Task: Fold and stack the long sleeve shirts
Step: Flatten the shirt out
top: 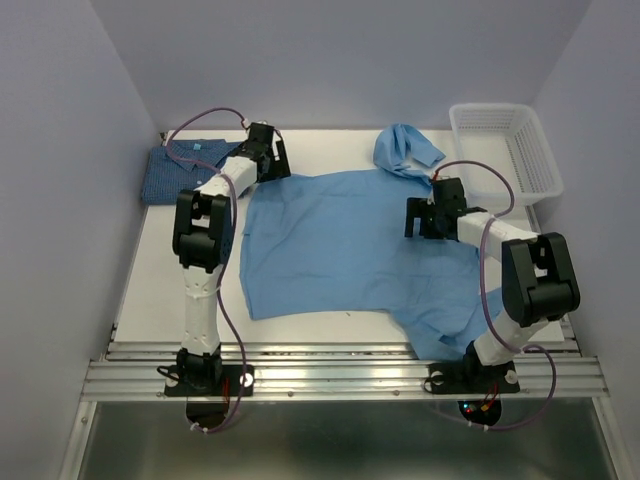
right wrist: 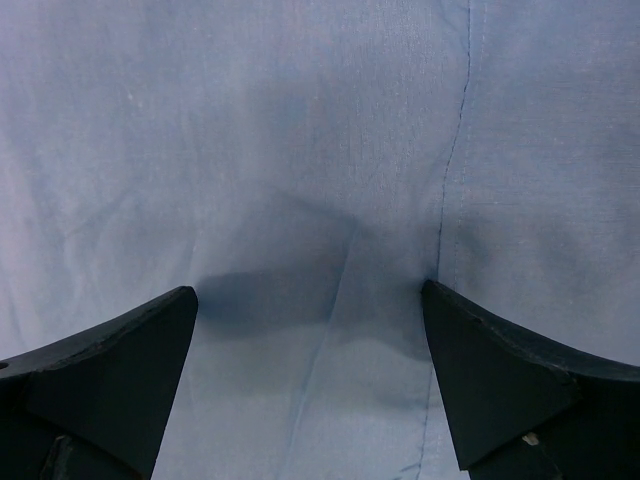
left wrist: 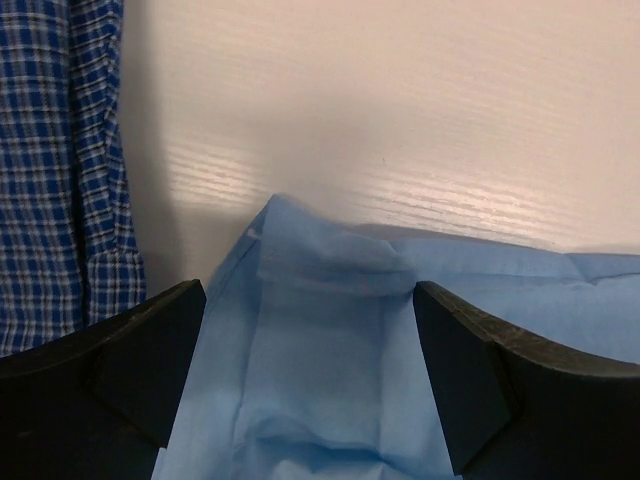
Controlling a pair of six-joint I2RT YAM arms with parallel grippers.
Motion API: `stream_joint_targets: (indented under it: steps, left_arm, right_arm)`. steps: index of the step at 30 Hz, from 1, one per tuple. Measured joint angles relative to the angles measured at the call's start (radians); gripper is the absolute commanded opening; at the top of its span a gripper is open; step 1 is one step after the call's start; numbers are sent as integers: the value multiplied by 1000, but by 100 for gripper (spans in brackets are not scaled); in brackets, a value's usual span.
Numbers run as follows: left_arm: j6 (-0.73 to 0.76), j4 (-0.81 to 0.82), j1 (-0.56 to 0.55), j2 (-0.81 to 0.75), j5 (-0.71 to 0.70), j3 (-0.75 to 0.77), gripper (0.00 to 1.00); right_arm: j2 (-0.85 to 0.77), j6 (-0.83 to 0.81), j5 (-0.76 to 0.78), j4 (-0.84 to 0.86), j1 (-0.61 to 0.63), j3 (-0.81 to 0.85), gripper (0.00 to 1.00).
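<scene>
The light sky-blue shirt (top: 330, 240) lies spread across the middle of the table, one sleeve bunched at the back (top: 405, 150) and part hanging toward the front right. The darker checked shirt (top: 178, 168) lies folded at the back left; it also shows in the left wrist view (left wrist: 55, 170). My left gripper (top: 272, 158) is open over the light shirt's back left corner (left wrist: 320, 330), fingers either side of the cloth. My right gripper (top: 418, 215) is open over the shirt's right part (right wrist: 310, 200), its fingertips (right wrist: 150, 350) close to the fabric.
A white plastic mesh basket (top: 505, 150) stands at the back right corner. Bare white table (left wrist: 400, 100) shows behind the light shirt's corner and along the left side (top: 160, 290). Purple walls close in the table on three sides.
</scene>
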Motion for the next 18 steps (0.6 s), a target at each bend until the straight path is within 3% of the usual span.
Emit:
stream_joint_targets:
  steps: [1,3,4,5,6,18]
  left_arm:
    - [9,8,7,12,19,5,93]
    - [23,19,10,33,53,5,66]
    - [25,21,9,40,68,8,48]
    - [29,17,8,58,83,21,9]
    - [36,18,8,72,91,31,0]
    - [36,-21,33,102,26,178,0]
  right_arm:
    - [8,-2,6,-1,0,2,100]
    - [21,-5,16,-1,0,3,100]
    - [25,-5,21,-1,0,3,100]
    - [27,-5,27,-2,0,3,100]
    - [29,-5,31,-2,0,3,100]
    - [45,-6,84,-5,0,3,100]
